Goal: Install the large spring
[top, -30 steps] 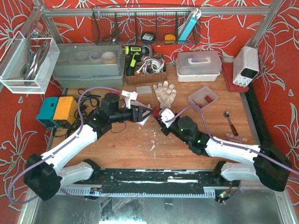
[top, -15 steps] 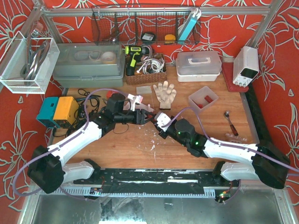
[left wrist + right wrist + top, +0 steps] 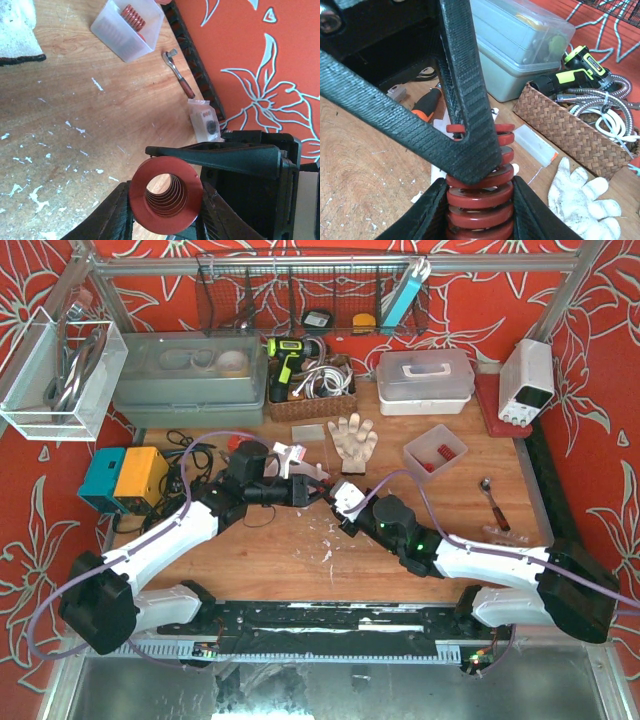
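Left gripper (image 3: 312, 492) is part open and closing around the upper coils of the large spring (image 3: 166, 194), which the right gripper (image 3: 338, 502) grasps lower down, holding it above the middle of the table (image 3: 270, 550). This is judged a hand-over or two-handed brace, with installation not yet made. Outward from the spring, a white glove (image 3: 352, 438) lies at twelve o'clock, a tray of spare springs (image 3: 420, 445) at two and a ratchet (image 3: 494, 502) at three, all well apart; no receiving fixture is identifiable, and nothing obstructs the arms.

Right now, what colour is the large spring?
The spring is red, shown best end-on in the left wrist view.
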